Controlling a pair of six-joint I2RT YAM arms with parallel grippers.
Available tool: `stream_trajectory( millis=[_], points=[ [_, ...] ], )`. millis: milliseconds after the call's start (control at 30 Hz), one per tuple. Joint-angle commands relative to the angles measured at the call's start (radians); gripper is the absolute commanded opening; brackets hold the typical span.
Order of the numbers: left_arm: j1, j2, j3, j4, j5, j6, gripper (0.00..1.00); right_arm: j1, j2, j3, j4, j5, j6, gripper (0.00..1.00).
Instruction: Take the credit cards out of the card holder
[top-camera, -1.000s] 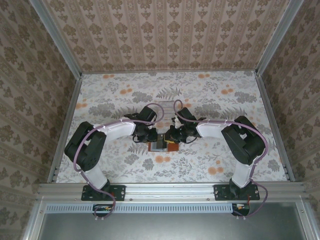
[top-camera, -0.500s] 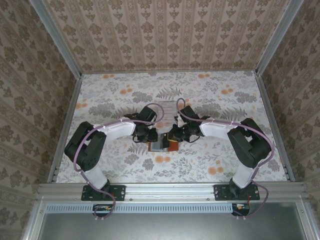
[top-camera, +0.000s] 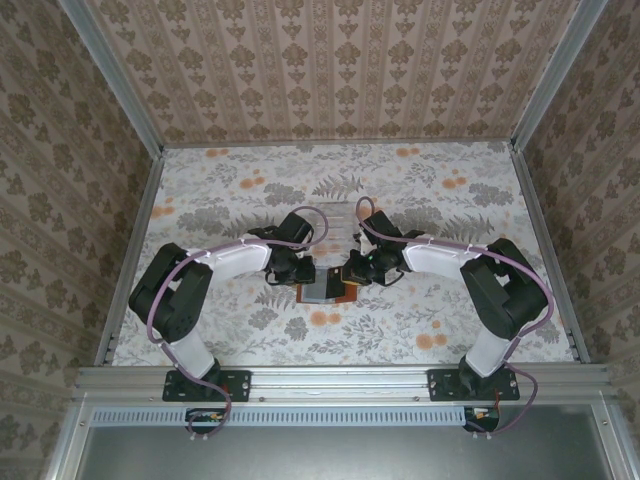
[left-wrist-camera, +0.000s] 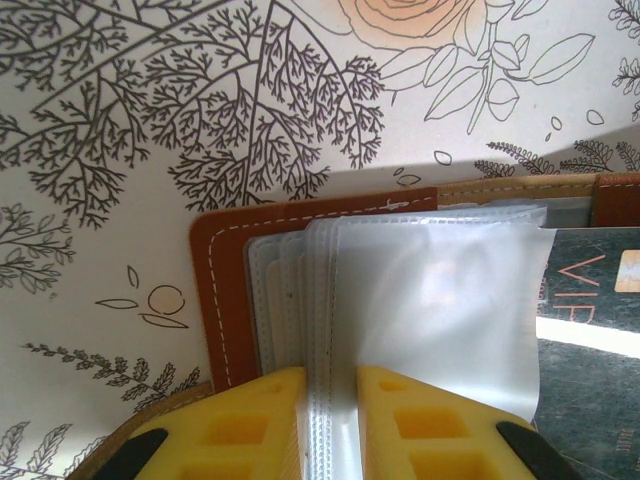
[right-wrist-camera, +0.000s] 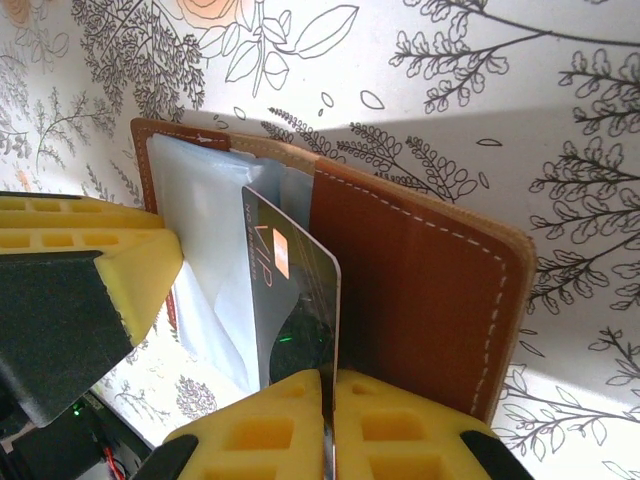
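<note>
The floral surface (top-camera: 230, 190) carries the open brown holder (top-camera: 322, 290) near its middle, where the left arm (top-camera: 230, 262) and right arm (top-camera: 440, 258) bend inward and meet over it from either side. The left claw (left-wrist-camera: 332, 400) is pinched on the edge of the holder's clear sleeves (left-wrist-camera: 430, 290), which fan out over the leather. The right claw (right-wrist-camera: 328, 400) is pressed together on the near edge of a dark card (right-wrist-camera: 290, 300) marked VIP, which stands on edge with its far end against the sleeves; whether that end is free of its pocket cannot be told.
</note>
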Motion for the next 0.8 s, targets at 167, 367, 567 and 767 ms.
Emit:
stream_trajectory(
  millis=[167,367,567,767],
  points=[
    [-0.006,0.025,-0.017,-0.06,-0.034,0.018,0.21,-0.004,-0.034,-0.029,-0.053,0.069,0.009,0.11],
    [-0.005,0.022,-0.014,-0.059,-0.029,0.02,0.21,-0.004,-0.026,-0.037,-0.005,0.033,0.039,0.11],
    [-0.006,0.015,-0.022,-0.034,-0.003,0.012,0.22,0.009,0.004,-0.027,0.061,-0.04,0.075,0.15],
    [-0.006,0.007,-0.028,-0.034,-0.005,0.008,0.22,0.017,0.009,-0.025,0.063,-0.042,0.084,0.17]
  ],
)
